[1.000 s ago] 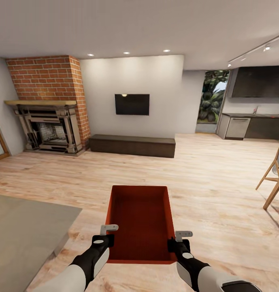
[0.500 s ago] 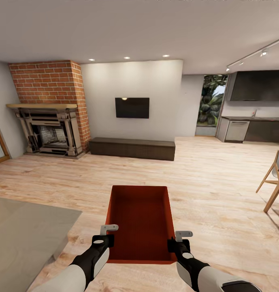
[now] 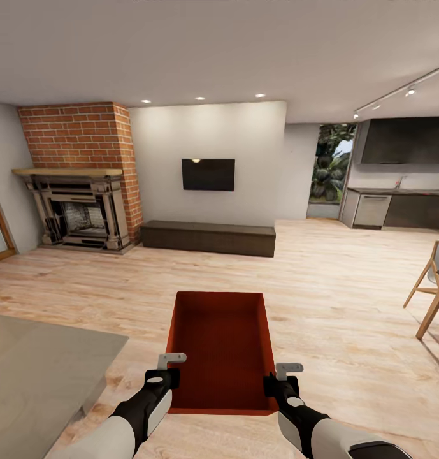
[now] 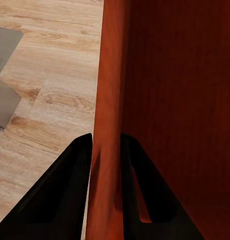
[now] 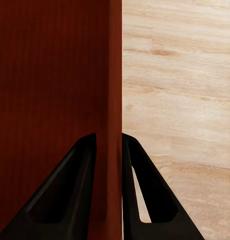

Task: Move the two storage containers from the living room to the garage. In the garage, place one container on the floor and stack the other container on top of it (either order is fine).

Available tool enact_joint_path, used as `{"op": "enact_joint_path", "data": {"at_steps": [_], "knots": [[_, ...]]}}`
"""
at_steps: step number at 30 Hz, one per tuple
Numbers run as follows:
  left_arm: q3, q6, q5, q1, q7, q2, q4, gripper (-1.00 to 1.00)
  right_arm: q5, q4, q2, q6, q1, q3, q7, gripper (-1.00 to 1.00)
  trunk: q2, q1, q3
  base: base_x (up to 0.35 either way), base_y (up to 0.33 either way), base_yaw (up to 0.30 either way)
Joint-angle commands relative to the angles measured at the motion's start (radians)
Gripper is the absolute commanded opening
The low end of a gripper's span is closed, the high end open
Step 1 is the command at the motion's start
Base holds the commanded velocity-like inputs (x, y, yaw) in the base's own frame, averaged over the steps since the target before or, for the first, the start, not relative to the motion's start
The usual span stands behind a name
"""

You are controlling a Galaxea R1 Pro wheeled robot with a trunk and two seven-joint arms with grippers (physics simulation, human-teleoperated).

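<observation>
In the living room (image 3: 346, 268), above the wood planks (image 3: 346, 344), we carry one container (image 3: 222, 347) between our arms. Our left gripper (image 4: 106, 150) is clamped on its left wall, our right gripper (image 5: 109, 150) on its right wall.

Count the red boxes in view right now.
1. The red box is held out in front of the robot over the wood floor, the left tool clamped on one side wall, the right tool on the other. The second may be out of frame.
</observation>
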Motion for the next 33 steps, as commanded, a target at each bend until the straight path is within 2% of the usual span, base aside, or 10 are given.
{"op": "enact_joint_path", "data": {"at_steps": [1, 21, 33], "knots": [[0.024, 0.008, 0.006, -0.001, 0.016, 0.004, 0.0, -1.0, 0.0, -0.002, 0.0, -0.016, -0.001, -0.029, -0.006, -1.0, -0.001, 0.0, 0.0, 0.0, 0.0, 0.0], [0.024, 0.008, 0.006, -0.001, 0.019, 0.004, 0.0, -1.0, 0.0, -0.002, 0.0, -0.016, -0.001, -0.029, -0.006, -1.0, -0.001, 0.0, 0.032, 0.0, 0.0, 0.0], [0.024, 0.008, 0.006, -0.001, 0.019, 0.004, -0.002, -1.0, 0.0, -0.002, 0.0, -0.015, -0.001, -0.029, -0.006, -1.0, -0.001, 0.0, 0.035, 0.0, 0.0, 0.0]]}}
